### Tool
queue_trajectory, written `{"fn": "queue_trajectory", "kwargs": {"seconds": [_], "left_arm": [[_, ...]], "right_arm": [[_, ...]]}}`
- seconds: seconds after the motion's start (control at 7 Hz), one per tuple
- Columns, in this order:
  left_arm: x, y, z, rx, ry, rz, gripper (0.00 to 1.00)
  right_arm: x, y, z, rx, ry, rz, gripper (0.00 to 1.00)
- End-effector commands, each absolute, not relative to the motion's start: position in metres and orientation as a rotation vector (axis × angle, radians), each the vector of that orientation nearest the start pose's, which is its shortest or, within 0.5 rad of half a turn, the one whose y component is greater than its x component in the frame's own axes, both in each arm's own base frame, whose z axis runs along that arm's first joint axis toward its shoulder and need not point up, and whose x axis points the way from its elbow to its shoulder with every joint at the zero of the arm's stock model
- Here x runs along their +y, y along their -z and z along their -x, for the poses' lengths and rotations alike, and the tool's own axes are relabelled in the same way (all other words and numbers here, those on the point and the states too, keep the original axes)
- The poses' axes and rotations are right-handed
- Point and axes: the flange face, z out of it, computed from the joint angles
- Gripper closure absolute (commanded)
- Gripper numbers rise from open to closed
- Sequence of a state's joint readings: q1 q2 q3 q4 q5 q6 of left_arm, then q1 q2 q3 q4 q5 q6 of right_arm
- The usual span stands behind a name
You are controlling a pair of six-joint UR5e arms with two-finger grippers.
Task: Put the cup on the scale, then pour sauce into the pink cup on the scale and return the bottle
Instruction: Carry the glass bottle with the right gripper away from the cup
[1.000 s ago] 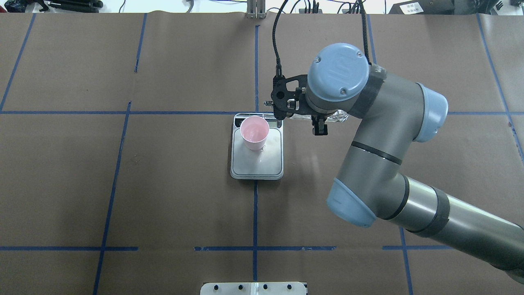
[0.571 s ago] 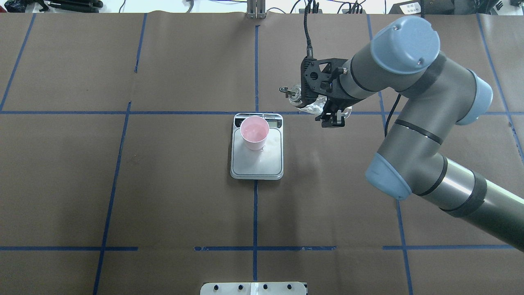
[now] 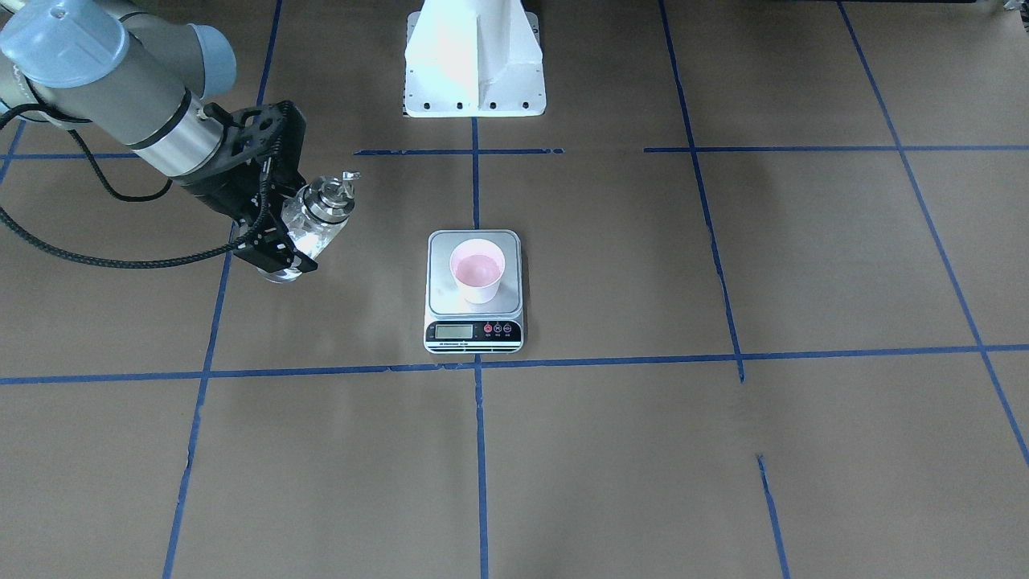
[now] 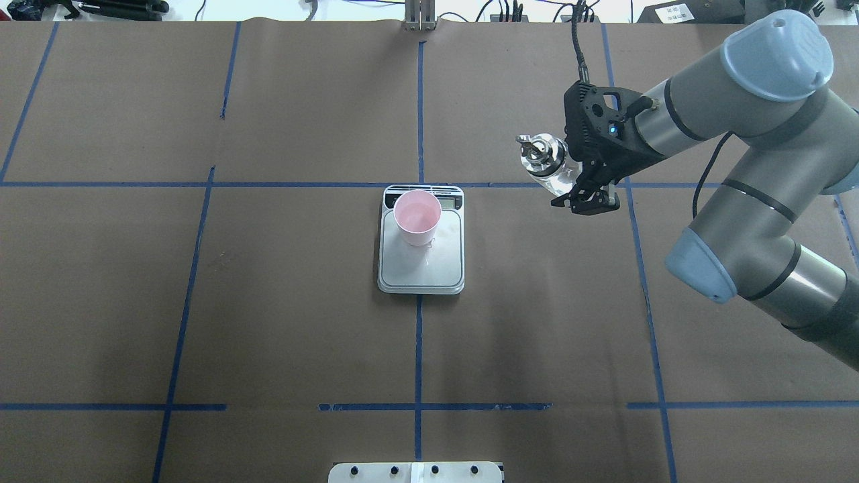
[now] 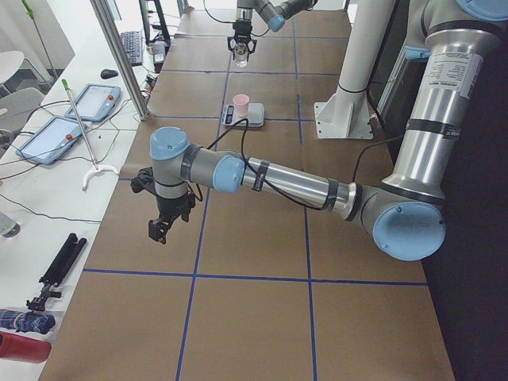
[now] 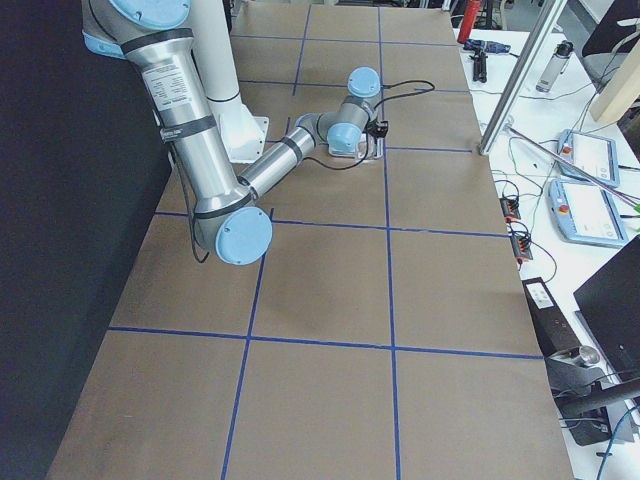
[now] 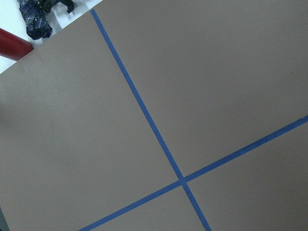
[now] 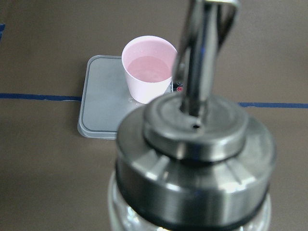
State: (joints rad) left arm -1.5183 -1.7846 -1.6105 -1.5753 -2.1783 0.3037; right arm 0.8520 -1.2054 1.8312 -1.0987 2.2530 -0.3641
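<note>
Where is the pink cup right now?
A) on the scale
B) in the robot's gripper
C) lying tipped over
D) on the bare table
A: the cup stands upright on the scale, and the right gripper holds only the bottle, off to the side.

You have bright, even overhead light on the bench (image 4: 268,302), with soft, faint shadows. The white pedestal (image 3: 474,56) glares, washed out. In your right wrist view the bottle (image 8: 192,159), close against the right tool (image 4: 577,191), is badly blurred; the cup (image 8: 147,72) beyond is sharper.
</note>
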Motion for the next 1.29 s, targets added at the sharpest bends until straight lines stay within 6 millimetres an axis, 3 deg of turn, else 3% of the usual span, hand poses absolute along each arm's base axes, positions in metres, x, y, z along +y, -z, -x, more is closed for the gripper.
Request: {"fn": "queue_trajectory", "kwargs": {"seconds": [0.0,0.29,0.86,1.14], "left_arm": [[-0.589,-0.532,0.047,0.571,-0.423,-0.331,0.0],[-0.588,-0.528,0.047,0.57,-0.425,-0.34,0.0],[-0.586,-0.516,0.047,0.566,-0.432,-0.362,0.0],[-0.587,-0.514,0.047,0.564,-0.437,-0.376,0.0]], "right_arm": [[-0.471,-0.319,0.314,-0.93,1.224,-1.053,1.0],[-0.476,-0.376,0.311,-1.04,1.151,-1.117,1.0],[-0.463,-0.443,0.279,-1.119,1.186,-1.114,1.0],[-0.458,-0.458,0.276,-1.2,1.107,-1.138,1.0]]}}
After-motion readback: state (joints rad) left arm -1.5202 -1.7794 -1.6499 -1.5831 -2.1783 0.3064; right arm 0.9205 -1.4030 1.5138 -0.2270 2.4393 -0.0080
